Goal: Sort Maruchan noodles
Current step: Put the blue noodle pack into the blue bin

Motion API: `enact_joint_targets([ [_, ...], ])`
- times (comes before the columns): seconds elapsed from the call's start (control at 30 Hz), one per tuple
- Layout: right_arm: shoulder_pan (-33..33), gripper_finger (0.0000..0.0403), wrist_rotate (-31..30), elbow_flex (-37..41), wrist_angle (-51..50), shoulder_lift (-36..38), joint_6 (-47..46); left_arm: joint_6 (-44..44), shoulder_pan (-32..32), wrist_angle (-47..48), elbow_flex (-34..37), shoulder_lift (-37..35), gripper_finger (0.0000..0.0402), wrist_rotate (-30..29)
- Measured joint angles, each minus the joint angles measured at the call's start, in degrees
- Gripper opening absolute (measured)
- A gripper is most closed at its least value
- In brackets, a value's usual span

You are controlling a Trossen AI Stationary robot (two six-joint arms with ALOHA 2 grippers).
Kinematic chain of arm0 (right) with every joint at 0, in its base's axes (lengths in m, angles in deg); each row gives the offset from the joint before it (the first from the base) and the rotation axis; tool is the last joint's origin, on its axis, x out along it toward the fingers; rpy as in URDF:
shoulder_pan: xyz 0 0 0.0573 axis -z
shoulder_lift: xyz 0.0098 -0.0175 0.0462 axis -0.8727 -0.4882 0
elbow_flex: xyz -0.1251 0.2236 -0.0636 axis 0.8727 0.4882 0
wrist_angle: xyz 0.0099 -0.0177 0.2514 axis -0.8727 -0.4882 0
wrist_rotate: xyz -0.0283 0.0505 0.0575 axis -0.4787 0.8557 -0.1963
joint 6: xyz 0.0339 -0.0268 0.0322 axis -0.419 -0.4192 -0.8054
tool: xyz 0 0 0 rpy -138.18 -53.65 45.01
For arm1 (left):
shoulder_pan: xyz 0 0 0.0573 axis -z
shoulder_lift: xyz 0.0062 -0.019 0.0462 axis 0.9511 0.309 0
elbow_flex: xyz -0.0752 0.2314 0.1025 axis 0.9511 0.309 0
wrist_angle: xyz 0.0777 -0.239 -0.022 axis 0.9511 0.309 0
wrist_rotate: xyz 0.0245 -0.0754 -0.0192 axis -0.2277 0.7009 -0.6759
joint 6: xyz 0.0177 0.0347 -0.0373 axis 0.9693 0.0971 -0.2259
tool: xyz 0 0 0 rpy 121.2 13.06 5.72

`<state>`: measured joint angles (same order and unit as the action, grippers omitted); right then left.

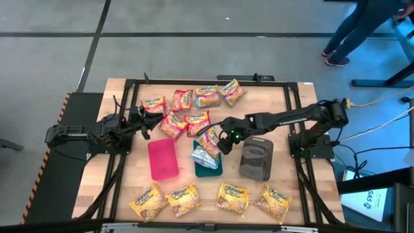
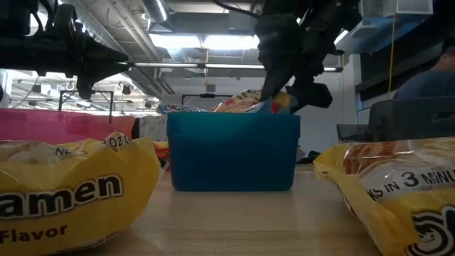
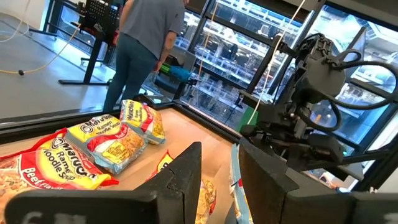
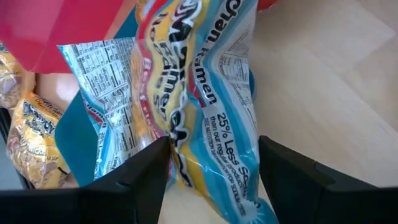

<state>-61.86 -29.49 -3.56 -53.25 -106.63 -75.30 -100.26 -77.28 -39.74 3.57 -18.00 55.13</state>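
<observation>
Dark jointed arms, green-lit right gripper [image 1: 223,139], exposed cables

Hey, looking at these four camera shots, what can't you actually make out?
- Low view: the teal tray wall hides how its packets lie.
- Right wrist view: the blue-edged packet is cut off by the frame edges.
- High view: the right gripper covers part of that packet; flavour print too small.

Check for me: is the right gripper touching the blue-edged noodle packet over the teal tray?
Cannot tell. In the right wrist view, the right gripper straddles the blue-edged packet with fingers spread; no view plainly shows contact or a gap.
</observation>
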Motion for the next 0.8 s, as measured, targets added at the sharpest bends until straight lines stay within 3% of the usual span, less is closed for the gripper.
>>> enact_joint_targets([
  [0.2,0.0,0.0227,-0.39,0.0,0.47,-0.16,0.68,-0.22,0.0,0.04,0.02,0.02,0.0102,0.07],
  [0.6,0.0,0.0094,0.78,0.0,1.21,-0.12,2.92,-0.22,0.0,0.06,0.02,0.01,0.0102,0.14],
  [0.8,0.0,0.0108,0.95,-1.93,0.44,-0.12,6.33,-0.2,0.0,0.06,0.02,0.0,0.0102,0.15],
])
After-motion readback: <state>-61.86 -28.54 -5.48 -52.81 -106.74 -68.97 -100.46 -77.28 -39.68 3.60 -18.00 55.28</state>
